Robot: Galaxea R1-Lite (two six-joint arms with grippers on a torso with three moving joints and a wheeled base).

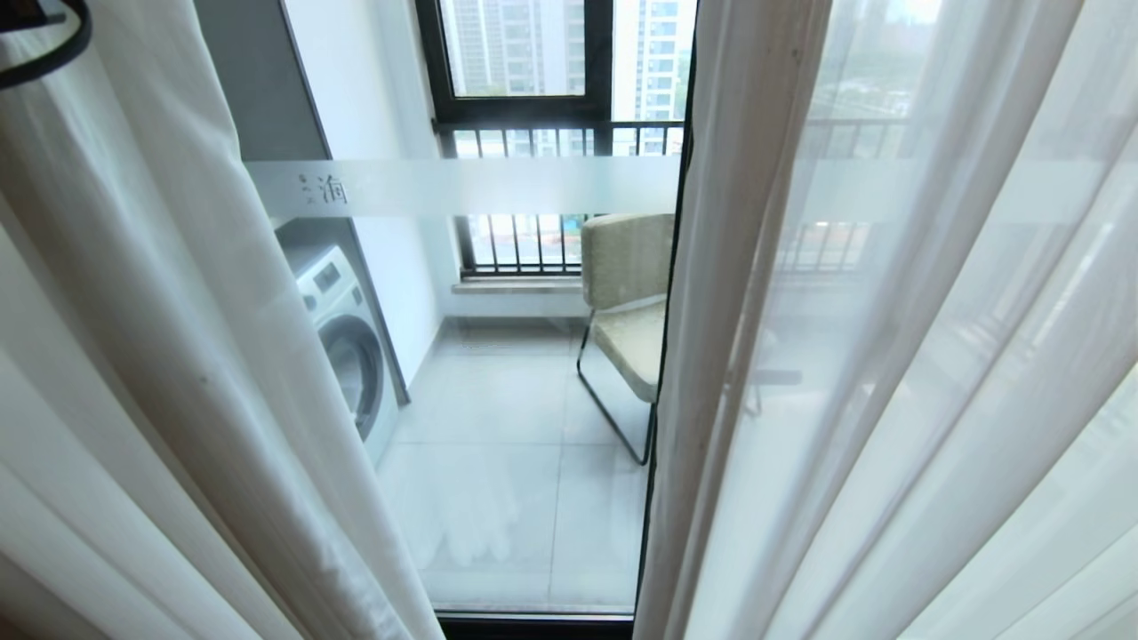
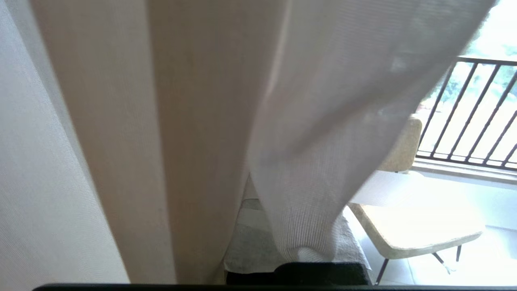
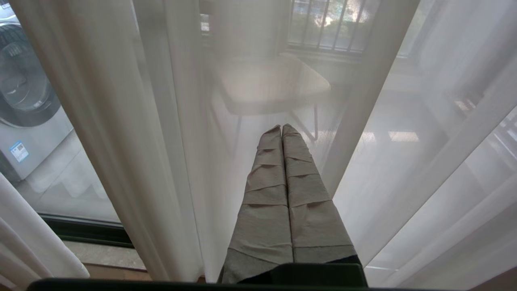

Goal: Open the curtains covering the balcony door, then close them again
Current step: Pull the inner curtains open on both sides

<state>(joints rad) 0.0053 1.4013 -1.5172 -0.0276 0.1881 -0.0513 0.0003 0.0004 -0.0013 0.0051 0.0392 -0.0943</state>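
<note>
Between the two white sheers a gap stands open on the balcony door, its frosted band crossing the glass, with a washing machine and a padded chair on the balcony beyond. A beige drape hangs in folds over the left gripper, whose fingers are buried in cloth; its jaws are pressed together, though whether any fabric is pinched cannot be told. The right gripper points at the right-hand sheer with its wrapped fingers together and nothing held. To move the drape well, I judge the left arm should sweep sideways, slowly, with the fold resting on the fingers, so the cloth slides along without snagging.
</note>
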